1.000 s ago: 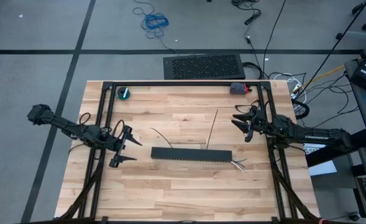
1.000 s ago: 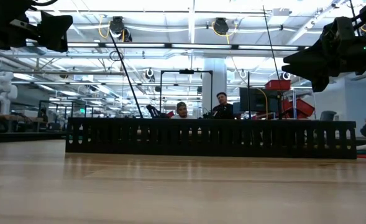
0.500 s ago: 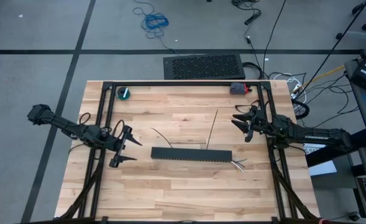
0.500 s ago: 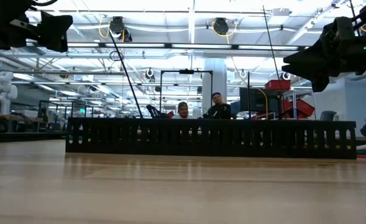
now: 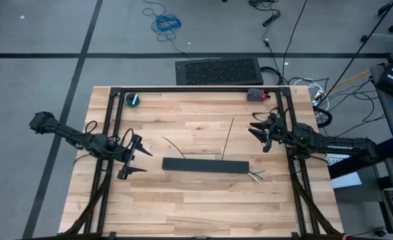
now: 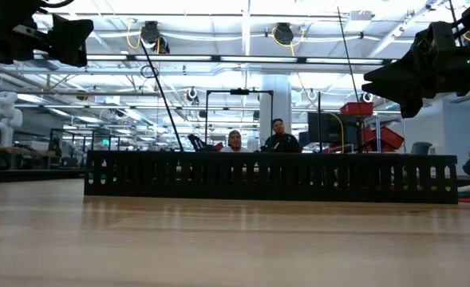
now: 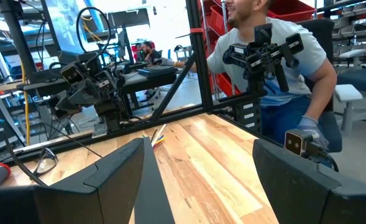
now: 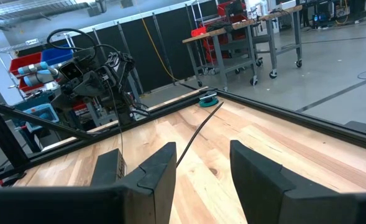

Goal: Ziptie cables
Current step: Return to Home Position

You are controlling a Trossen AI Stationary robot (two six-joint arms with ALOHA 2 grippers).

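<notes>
The cables lie in the black slotted duct (image 5: 205, 165) at mid-table. Only their coloured and white ends (image 5: 256, 176) poke out of its right end, also seen in the left wrist view (image 7: 158, 134). One dark ziptie (image 5: 227, 139) stands up straight, its lower end in the duct. A second, curved ziptie (image 5: 173, 148) stands up from the duct left of it. My left gripper (image 5: 139, 162) hovers open, left of the duct. My right gripper (image 5: 258, 133) hovers open near the right rail, with a ziptie (image 8: 198, 134) standing up from the duct ahead of it.
Black frame rails (image 5: 113, 127) run along the table's left, far and right sides. A teal tape roll (image 5: 134, 100) sits at the far-left corner and a small grey-and-red object (image 5: 255, 95) at the far right. A seated person (image 7: 282, 81) is beyond the table.
</notes>
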